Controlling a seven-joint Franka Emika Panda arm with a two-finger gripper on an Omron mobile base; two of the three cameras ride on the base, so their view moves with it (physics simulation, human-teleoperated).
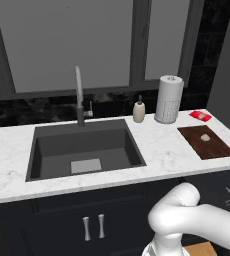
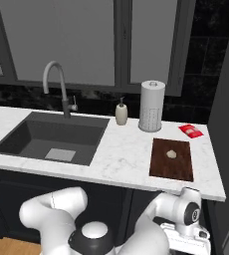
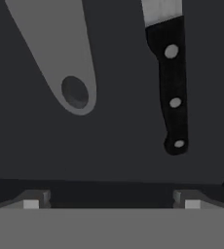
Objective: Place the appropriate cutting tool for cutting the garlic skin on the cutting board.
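Observation:
The dark reddish-brown cutting board lies on the right end of the marble counter, and the small pale garlic rests on its far half. In the hand view a knife with a black riveted handle and a steel blade lies on a dark surface, up and to the right of my gripper. The fingertips stand wide apart with nothing between them, short of the knife's handle end. My arm reaches down below the counter's front edge at the right.
A grey utensil handle with a hole lies left of the knife. On the counter are a dark sink, a faucet, a soap bottle, a paper-towel roll and a small red flat item.

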